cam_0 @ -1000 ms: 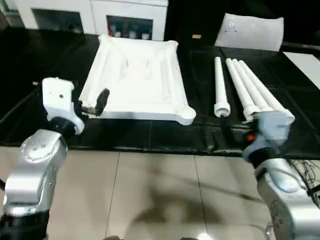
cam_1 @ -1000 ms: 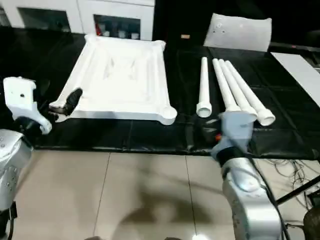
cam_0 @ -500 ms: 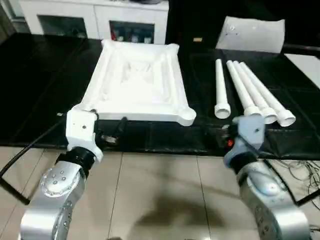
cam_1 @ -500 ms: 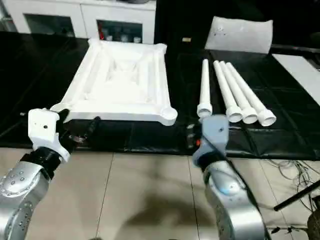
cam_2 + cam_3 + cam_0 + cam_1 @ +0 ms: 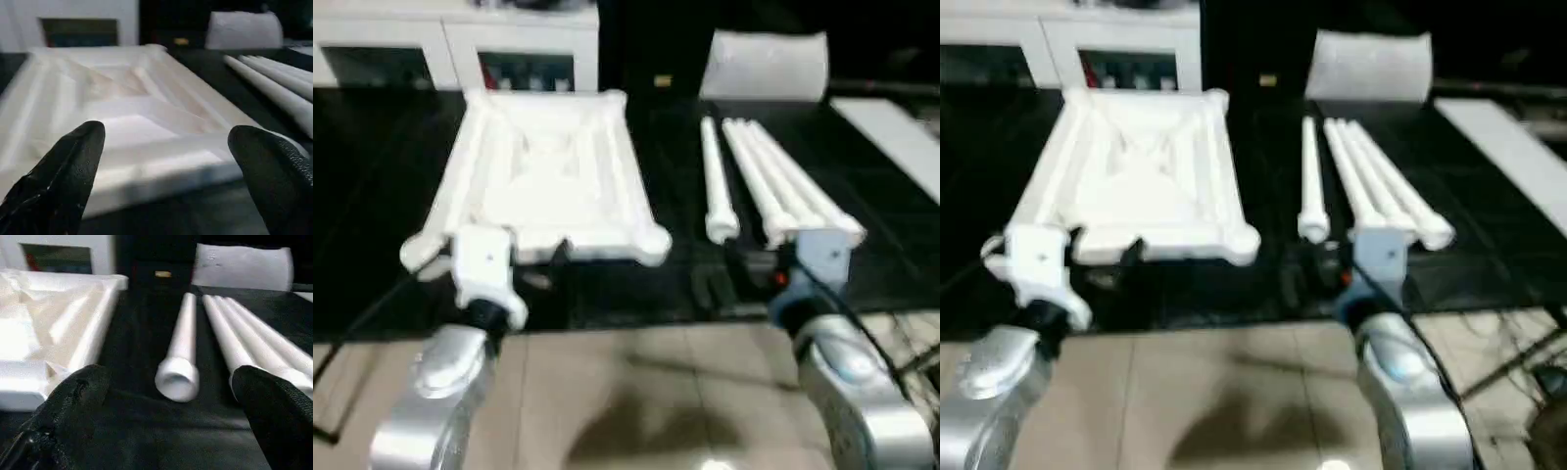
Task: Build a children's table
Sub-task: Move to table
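The tabletop (image 5: 543, 176) lies underside up on the black counter (image 5: 685, 176), left of centre, its ribs and round corner sockets facing upward. Four white legs (image 5: 764, 181) lie to its right on the same surface: one leg (image 5: 715, 191) lies alone, just apart from the other three, which lie side by side and touching, wide ends toward the robot. Behind the legs rests a flat white bag (image 5: 766, 64); white cabinets (image 5: 460, 44) stand behind the counter.

The left claw (image 5: 166, 161) hovers just before the near edge of the tabletop, its two black fingers (image 5: 63, 176) spread wide with nothing between them. The right claw (image 5: 176, 406) is level with the wide ends of the legs, fingers (image 5: 274, 411) likewise spread wide and empty; the single leg's open end faces into the gap. Both silver forearms rise over tiled floor (image 5: 636, 392) at the counter's near edge.
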You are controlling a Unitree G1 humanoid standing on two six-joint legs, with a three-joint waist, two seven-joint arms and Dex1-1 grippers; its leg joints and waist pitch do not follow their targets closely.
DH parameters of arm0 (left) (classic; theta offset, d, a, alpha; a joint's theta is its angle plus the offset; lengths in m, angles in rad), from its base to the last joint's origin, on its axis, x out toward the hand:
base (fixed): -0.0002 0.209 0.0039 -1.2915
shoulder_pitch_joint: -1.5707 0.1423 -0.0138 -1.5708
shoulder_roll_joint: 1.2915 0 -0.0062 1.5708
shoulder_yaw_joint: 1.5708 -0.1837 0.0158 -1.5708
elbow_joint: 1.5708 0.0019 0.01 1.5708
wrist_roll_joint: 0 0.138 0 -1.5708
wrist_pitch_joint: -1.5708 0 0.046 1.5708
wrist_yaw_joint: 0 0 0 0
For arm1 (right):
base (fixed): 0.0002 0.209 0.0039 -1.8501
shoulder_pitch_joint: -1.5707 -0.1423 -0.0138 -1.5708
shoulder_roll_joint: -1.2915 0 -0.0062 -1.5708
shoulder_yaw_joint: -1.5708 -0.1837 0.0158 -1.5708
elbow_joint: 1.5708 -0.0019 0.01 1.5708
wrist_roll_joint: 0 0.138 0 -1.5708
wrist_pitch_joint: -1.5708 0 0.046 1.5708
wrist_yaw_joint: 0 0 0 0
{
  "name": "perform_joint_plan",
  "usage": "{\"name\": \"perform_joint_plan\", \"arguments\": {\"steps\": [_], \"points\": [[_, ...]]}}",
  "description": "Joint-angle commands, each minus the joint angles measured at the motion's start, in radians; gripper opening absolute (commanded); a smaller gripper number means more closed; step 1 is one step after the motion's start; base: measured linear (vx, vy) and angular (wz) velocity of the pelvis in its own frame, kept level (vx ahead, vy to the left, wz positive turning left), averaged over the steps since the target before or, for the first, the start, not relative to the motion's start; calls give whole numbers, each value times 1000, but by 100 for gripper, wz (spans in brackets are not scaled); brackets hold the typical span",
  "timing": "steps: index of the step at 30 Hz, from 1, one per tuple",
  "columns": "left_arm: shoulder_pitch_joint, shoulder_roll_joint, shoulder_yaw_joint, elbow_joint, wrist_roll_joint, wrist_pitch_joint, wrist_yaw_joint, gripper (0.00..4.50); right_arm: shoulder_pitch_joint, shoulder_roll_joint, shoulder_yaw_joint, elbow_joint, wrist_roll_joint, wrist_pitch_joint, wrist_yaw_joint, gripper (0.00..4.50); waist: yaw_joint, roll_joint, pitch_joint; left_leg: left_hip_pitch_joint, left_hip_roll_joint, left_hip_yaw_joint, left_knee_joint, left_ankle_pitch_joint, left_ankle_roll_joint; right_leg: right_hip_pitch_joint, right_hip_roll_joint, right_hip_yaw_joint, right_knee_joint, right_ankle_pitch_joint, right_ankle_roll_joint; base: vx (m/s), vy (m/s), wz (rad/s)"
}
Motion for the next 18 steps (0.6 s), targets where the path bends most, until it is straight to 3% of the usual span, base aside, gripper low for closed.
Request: {"name": "perform_joint_plan", "arguments": {"steps": [1, 2, 3, 4, 5, 6, 7, 8, 9, 10, 11, 12, 13, 14, 15, 16, 17, 18], "points": [[-19, -2, 8, -15, 6, 20, 11, 446, -21, -2, 24, 4, 6, -4, 15, 450, -58, 30, -49, 166, 120, -128, -127, 131, 243, -120, -31, -28, 54, -70, -57, 289, 16, 4], [-23, 9, -1, -13, 16, 18, 4, 446, -27, -6, 30, 8, 2, -5, 20, 450, -75, 10, -71, 211, 174, -194, -111, 218, 426, -172, -67, -28, 131, -122, 45, 289, 16, 4], [-25, 16, -6, -12, 23, 17, 0, 446, -30, -8, 33, 9, 0, -7, 21, 450, -73, 13, -65, 203, 167, -182, -103, 270, 468, -197, -79, -23, 144, -95, 81, 219, 6, 15], [-22, 17, -6, -12, 24, 17, 1, 446, -33, -7, 35, 10, 2, -8, 24, 450, -72, 12, -51, 154, 128, -119, -114, 284, 461, -211, -76, -31, 165, 7, 100, 153, 3, 9], [-20, 15, -4, -12, 26, 16, 2, 446, -36, -11, 39, 11, 2, -11, 28, 450, -78, -10, -42, 124, 94, -61, -140, 191, 429, -201, -72, -36, 134, 112, 61, 153, 3, 9], [-18, 14, -3, -12, 27, 17, 2, 446, -38, -15, 41, 10, 1, -11, 31, 450, -84, -24, -34, 105, 69, -40, -151, 135, 409, -183, -78, -31, 95, 155, 28, 96, -21, -2], [-13, 14, -2, -13, 28, 18, 4, 446, -44, -28, 52, 9, -2, -14, 43, 450, -53, -68, -44, -1, -70, -25, -110, -13, 351, -53, -114, 24, -33, 115, 75, 116, -41, 32], [-11, 15, -3, -14, 29, 19, 4, 446, -46, -34, 59, 8, -8, -17, 53, 450, -40, -90, -41, -7, -94, -11, -64, -107, 311, -35, -173, 53, -98, -115, 92, 116, -41, 32], [-9, 17, -6, -18, 31, 23, 3, 446, -46, -29, 59, 5, -13, -18, 50, 450, -22, -80, -50, -53, -38, -43, 87, -59, 166, 36, -321, 70, -139, -418, -15, 169, -29, 57], [-8, 22, -11, -20, 33, 21, -4, 446, -45, -23, 57, 3, -13, -16, 44, 450, -23, -75, -44, -85, -19, -43, 91, -16, 132, 50, -323, 49, -139, -343, -96, 154, -15, 45], [-5, 27, -20, -24, 34, 22, -16, 446, -42, -9, 49, 1, -4, -6, 33, 450, -26, -45, -48, -32, -6, -41, 52, 4, 69, 23, -275, 84, -131, -313, -194, 154, -15, 45], [-5, 27, -21, -25, 34, 22, -16, 446, -41, -8, 49, 1, -4, -5, 32, 450, -22, -53, -27, -41, 2, -29, 26, 20, 66, 18, -241, 64, -130, -290, -267, 145, -7, 34], [-5, 34, -33, -27, 31, 23, -29, 446, -34, -12, 47, 0, -7, 6, 27, 450, -18, -20, -25, -25, 28, -15, -66, 99, 62, 25, -174, -9, -115, -272, -280, 171, 49, 8], [-5, 38, -39, -27, 28, 21, -37, 446, -31, -16, 46, 1, -10, 8, 27, 450, -24, 1, -15, 2, 45, -23, -115, 55, 73, -4, -115, -44, -87, -244, -231, 171, 49, 8], [-8, 43, -49, -27, 29, 20, -48, 446, -25, -27, 46, 1, -12, 17, 31, 450, -77, 19, -52, 202, 129, -153, -128, 89, 208, -172, -60, -62, 90, -113, -64, 249, 56, 10], [-9, 44, -53, -27, 31, 20, -50, 446, -23, -33, 46, 0, -13, 23, 33, 450, -70, 22, -54, 202, 132, -160, -114, 159, 243, -193, -71, -57, 115, -75, -12, 225, 32, 14], [-11, 42, -57, -25, 26, 22, -56, 446, -20, -36, 44, -1, -13, 26, 34, 450, -71, 19, -48, 177, 112, -141, -110, 312, 286, -219, -76, -52, 139, -8, 59, 225, 32, 14], [-9, 40, -66, -23, 26, 19, -64, 446, -12, -42, 42, -5, -10, 27, 35, 450, -75, 19, -50, 170, 104, -132, -114, 375, 307, -227, -81, -53, 142, 32, 70, 135, 38, 2]]}}
